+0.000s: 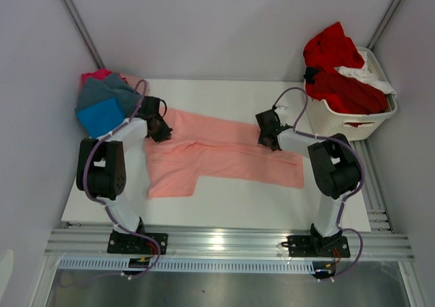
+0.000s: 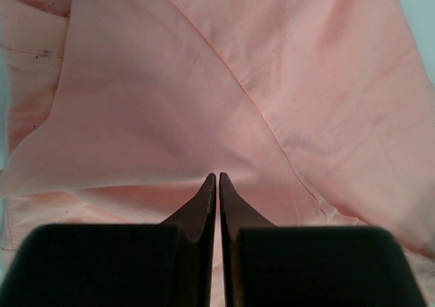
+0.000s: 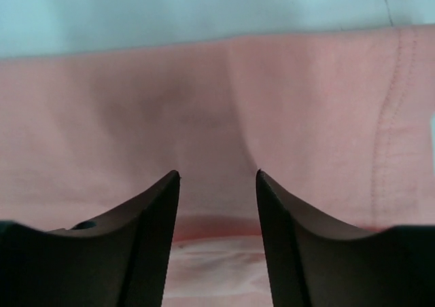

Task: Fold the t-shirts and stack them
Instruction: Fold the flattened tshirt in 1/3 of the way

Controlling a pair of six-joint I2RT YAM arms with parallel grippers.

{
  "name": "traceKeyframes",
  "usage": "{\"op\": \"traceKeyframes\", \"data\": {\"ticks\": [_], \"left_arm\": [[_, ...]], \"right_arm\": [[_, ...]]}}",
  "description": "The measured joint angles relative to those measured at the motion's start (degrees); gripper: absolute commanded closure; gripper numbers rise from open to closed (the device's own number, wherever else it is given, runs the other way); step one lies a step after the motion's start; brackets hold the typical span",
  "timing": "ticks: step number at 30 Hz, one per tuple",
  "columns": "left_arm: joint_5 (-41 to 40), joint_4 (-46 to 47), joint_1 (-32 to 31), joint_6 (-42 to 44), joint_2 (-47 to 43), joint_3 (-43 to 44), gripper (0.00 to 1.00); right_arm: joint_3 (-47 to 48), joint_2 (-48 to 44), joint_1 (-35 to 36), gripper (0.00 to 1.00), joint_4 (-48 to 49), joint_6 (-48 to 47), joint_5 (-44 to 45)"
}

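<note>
Salmon-pink t-shirt (image 1: 224,154) lay spread across the tabletop (image 1: 272,208) between both arms. Top view hid the jaws, wrist views settled them. Left end effector (image 2: 217,176) was clenched, empty above a raised fold of the shirt. Right end effector (image 3: 217,173) was released, jaws apart over flat cloth. Only the top view showed the blue t-shirt (image 1: 102,115) far-left and the laundry basket (image 1: 346,120) far-right.

Salmon-pink t-shirt (image 1: 224,154) flat, partly folded; other t-shirts (image 1: 102,106) stacked left.

Right gripper (image 3: 218,173) (jaws apart); salmon-pink shirt (image 3: 306,117) beneath
</note>
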Motion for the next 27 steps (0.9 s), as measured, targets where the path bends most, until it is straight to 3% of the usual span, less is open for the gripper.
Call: {"op": "traceKeyframes", "data": {"ticks": [13, 27], "left_arm": [[2.19, 1.01, -0.26, -0.24, -0.28, -2.12, 0.73], [4.26, 1.9, -1.31, -0.68, -0.39, -3.63, 0.68]], "right_arm": [[-6.8, -12.02, 2.54, 0.41, -6.91, -0.07, 5.22], [-9.64, -10.93, 2.78, 0.44, -7.72, -0.13, 4.81]]}}
